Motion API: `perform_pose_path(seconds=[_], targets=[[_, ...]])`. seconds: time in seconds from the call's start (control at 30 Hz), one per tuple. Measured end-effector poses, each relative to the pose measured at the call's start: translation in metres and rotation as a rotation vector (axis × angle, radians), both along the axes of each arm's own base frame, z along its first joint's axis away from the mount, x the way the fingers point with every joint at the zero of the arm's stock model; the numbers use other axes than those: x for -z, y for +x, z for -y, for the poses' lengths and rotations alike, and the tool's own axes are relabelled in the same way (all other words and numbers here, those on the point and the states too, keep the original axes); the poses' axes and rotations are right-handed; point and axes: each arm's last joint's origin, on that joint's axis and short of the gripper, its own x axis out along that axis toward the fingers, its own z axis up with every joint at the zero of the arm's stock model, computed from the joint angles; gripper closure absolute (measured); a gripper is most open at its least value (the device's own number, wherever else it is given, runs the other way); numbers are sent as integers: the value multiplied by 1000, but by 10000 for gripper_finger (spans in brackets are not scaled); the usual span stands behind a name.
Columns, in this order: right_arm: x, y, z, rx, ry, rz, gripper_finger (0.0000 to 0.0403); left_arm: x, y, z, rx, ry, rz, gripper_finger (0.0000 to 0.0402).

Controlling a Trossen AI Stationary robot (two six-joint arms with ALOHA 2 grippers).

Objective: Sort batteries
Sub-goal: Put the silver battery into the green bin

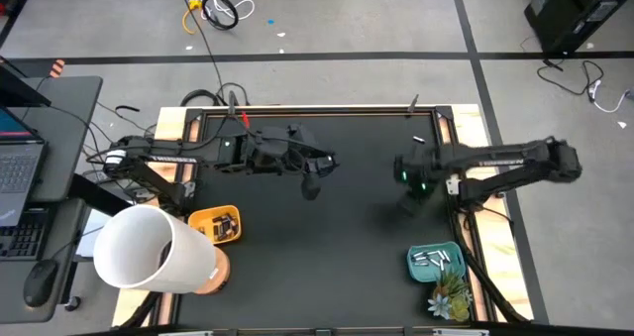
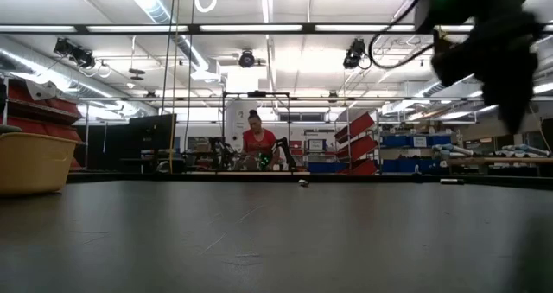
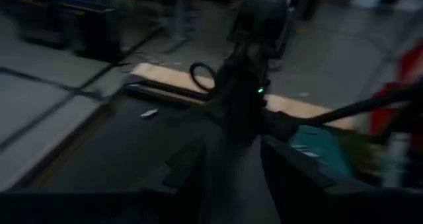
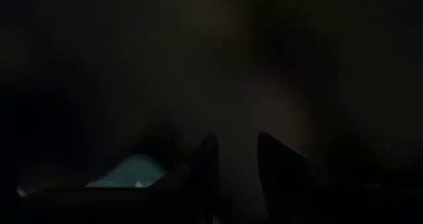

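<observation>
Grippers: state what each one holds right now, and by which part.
Nothing shows in either. The left gripper is open over the mat with an empty gap; the right gripper has a narrow gap with nothing visible in it.

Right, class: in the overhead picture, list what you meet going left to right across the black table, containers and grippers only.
Yellow tray → left gripper → right gripper → teal tray holding pale batteries.
</observation>
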Motion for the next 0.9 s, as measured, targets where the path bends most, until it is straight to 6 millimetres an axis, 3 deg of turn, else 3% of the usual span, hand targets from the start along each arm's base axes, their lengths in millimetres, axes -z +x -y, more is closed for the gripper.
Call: perform_pose_path(seconds=[0.2,0.5,0.67,0.9], targets=[[-2,0,56,84,-48,177,310,4,3,-31,-133,22,-7,244],[-2,-2,103,124,-153,326,311,6,2,-77,-260,-5,24,244],[-4,7,125,75,-191,283,313,6,-1,-93,-288,-14,33,244],[-2,27,162,-26,-250,11,313,6,-4,-105,-286,-66,52,244]])
